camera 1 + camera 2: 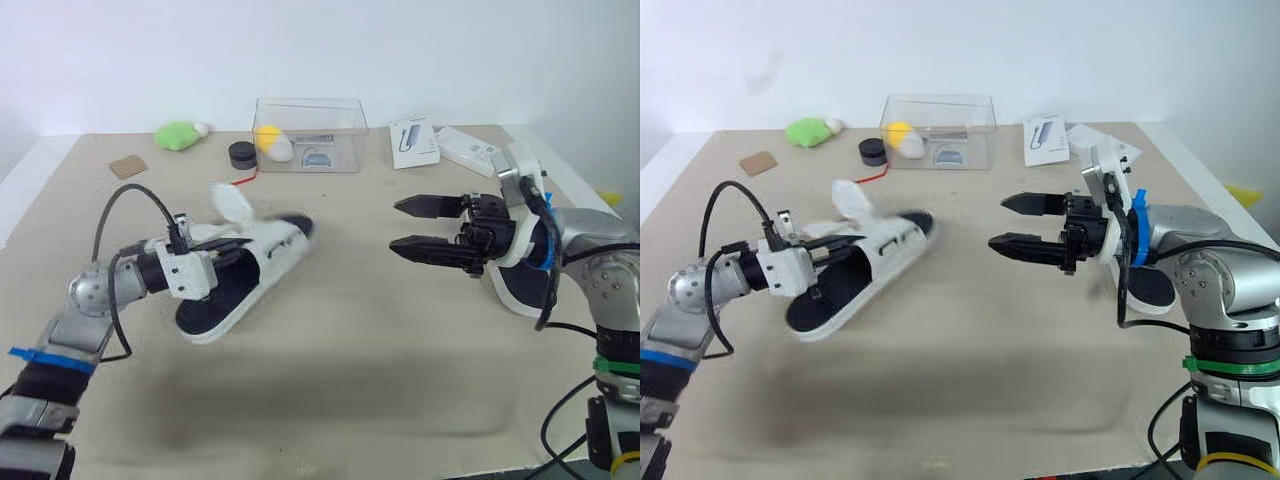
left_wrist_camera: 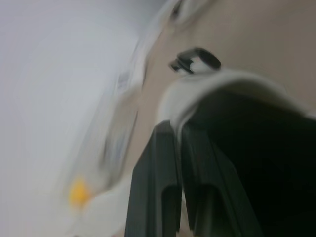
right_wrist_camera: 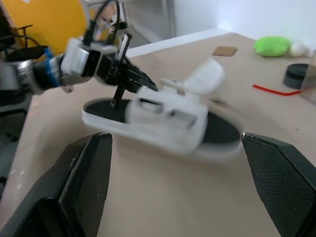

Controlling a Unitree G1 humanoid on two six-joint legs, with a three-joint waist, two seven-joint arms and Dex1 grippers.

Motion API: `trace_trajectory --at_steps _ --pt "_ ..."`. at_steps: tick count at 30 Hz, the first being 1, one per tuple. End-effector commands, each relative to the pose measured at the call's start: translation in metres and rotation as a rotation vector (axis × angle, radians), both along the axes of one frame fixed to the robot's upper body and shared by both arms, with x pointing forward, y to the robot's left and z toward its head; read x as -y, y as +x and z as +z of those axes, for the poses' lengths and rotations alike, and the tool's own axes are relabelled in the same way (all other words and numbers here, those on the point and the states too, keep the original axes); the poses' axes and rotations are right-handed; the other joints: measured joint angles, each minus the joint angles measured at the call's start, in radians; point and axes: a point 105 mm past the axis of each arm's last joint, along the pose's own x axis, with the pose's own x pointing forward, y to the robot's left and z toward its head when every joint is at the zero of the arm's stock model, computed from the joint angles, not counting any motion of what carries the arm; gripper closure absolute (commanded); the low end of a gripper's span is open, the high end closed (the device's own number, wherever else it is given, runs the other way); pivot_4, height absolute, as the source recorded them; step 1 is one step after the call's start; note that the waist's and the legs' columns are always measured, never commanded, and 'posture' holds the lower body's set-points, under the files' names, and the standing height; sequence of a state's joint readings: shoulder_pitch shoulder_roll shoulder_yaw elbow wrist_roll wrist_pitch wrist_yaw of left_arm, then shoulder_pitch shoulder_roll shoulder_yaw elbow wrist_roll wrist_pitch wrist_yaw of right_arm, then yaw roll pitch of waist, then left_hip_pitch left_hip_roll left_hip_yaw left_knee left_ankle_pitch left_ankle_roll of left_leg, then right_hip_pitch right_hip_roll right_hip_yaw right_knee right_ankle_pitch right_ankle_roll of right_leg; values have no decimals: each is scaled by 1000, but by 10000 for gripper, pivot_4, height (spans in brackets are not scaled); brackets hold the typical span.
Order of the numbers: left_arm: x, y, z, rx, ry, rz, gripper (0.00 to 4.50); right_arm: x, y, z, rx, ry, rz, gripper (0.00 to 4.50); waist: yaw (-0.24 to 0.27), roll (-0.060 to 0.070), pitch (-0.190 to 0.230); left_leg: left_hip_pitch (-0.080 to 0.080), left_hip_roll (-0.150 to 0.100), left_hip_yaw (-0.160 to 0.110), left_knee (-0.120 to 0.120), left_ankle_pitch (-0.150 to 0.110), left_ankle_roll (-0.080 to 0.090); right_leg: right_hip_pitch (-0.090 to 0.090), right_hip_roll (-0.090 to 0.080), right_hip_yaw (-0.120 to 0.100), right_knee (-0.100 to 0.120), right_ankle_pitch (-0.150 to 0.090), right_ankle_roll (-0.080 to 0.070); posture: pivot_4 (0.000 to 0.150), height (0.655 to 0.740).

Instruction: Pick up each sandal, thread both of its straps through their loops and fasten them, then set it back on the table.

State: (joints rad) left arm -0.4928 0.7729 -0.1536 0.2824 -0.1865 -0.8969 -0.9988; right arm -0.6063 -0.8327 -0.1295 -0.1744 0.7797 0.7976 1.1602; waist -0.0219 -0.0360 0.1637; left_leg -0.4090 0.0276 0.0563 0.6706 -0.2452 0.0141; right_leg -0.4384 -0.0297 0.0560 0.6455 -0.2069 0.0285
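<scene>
Two sandals concern us. The first sandal [image 1: 250, 265], white with a black footbed, is gripped by the left gripper [image 1: 232, 256], whose fingers are clenched on the white rim of the upper, one inside the shoe and one outside. In the left wrist view the two black fingers [image 2: 158, 187] stand close together with that rim pinched between them. The sandal extends forward from the fingertips, tilted on its side. We cannot tell whether its sole touches the table [image 1: 350, 350]. One white strap [image 1: 232, 200] stands up loose above the fingers, unfastened.

Facing this, the right gripper [image 1: 396, 226] is released, its two fingers spread wide and empty, pointing toward the first sandal with bare table between them. The second sandal [image 1: 1145, 290] lies flat on the table behind this gripper, partly hidden by its wrist.

Farther out, beyond both grippers toward the table's far edge, we see a clear box [image 1: 340, 115] with a yellow and white object [image 1: 270, 142] in it. A black round piece [image 1: 242, 155] sits just beside the box. A green plush [image 1: 178, 134] and a brown card [image 1: 128, 166] lie beyond the left gripper. Two white packages [image 1: 413, 140] lie beyond the right gripper.
</scene>
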Motion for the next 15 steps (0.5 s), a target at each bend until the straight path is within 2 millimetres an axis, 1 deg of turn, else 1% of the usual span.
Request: trace_trajectory --at_steps 1,3,6,8,12,15 --pt "-7 -13 -10 99 144 -181 44727 -2 -12 3 41 -22 34 0 -3 0 0 1 1 1 0 0 0 0 1 1 0 0 0 1500 7400" --pt "-7 -14 -13 135 187 -237 44727 -3 -14 1 39 -27 36 0 -3 0 0 0 1 4 0 0 0 0 4 2 0 0 0 1500 7400" --pt "-1 -10 -19 255 262 -322 44727 -4 -17 -2 39 -36 26 0 0 -1 0 0 3 5 2 0 0 -1 6 2 1 1 -1 1500 7400" --pt "2 -8 -20 288 280 -345 44727 -4 -18 -3 41 -44 21 0 1 -1 0 0 3 4 2 0 1 0 7 3 1 1 -1 1500 7400" --pt "11 -13 -14 325 257 -404 44727 -6 -21 -4 42 -48 19 0 -1 -1 0 0 3 5 2 0 1 0 6 7 1 1 3 1500 7400" --pt "14 -11 -6 345 217 -407 44727 -6 -21 -6 43 -56 15 0 -1 -1 0 -1 2 4 2 0 1 -1 6 9 1 0 5 1500 7400"
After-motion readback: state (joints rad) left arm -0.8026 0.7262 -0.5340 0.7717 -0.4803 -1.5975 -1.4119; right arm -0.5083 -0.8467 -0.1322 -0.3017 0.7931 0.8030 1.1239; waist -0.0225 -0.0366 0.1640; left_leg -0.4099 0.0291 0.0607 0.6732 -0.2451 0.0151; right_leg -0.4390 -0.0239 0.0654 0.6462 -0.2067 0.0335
